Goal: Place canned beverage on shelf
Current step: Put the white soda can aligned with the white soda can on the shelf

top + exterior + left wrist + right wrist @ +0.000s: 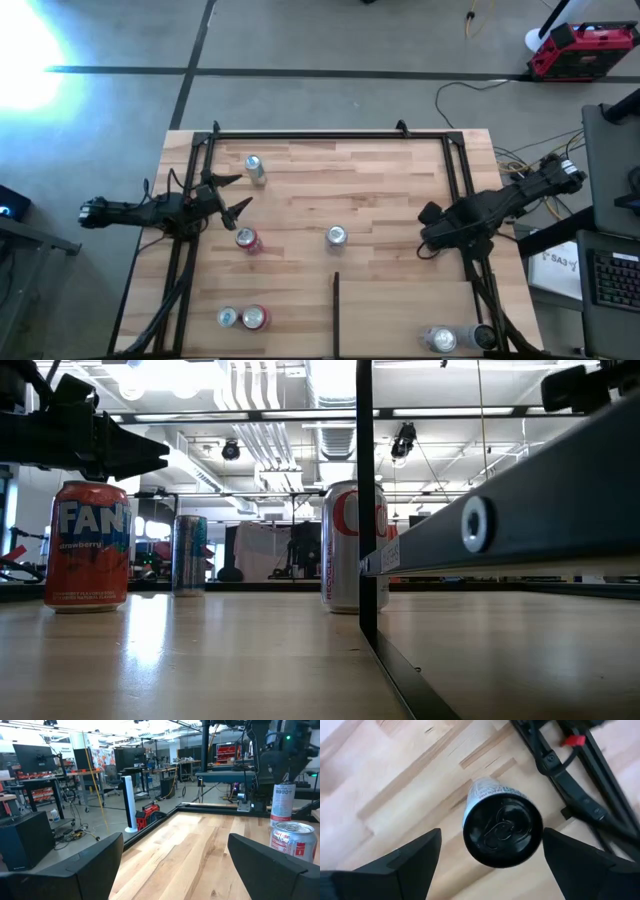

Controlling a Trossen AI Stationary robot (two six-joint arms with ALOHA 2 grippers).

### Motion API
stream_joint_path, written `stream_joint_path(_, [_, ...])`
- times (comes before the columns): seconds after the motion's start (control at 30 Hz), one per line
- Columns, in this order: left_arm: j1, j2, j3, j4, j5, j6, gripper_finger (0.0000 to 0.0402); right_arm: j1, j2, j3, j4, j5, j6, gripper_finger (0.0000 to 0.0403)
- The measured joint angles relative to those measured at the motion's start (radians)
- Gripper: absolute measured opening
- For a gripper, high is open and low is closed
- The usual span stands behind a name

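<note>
Between the spread fingers of our right gripper [490,857], which touch nothing, we look straight down on the black-topped white slim can [501,827] standing upright on the light butcher-block wooden table with its black tube frame [380,190]; from above that can is hidden under the arm, so its exact spot is unclear. Our left gripper [232,196] hangs open and empty at the table's left side, a red-and-white soda can [247,239] just beside it, a silver can [336,236] farther off.
</note>
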Motion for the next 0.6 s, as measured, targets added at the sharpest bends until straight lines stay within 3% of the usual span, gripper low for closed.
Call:
stream_joint_path(0.13, [0.000, 0.000, 0.000, 0.000, 0.000, 0.000, 0.0343, 0.000, -0.078, -0.004, 0.000, 0.000, -0.184, 0.0329])
stream_joint_path(0.33, [0.000, 0.000, 0.000, 0.000, 0.000, 0.000, 0.0343, 0.000, -0.149, -0.016, -0.002, 0.000, -0.715, 0.0329])
stream_joint_path(0.6, [0.000, 0.000, 0.000, 0.000, 0.000, 0.000, 0.0343, -0.002, -0.101, -0.054, 0.002, 0.060, -1.022, 0.0329])
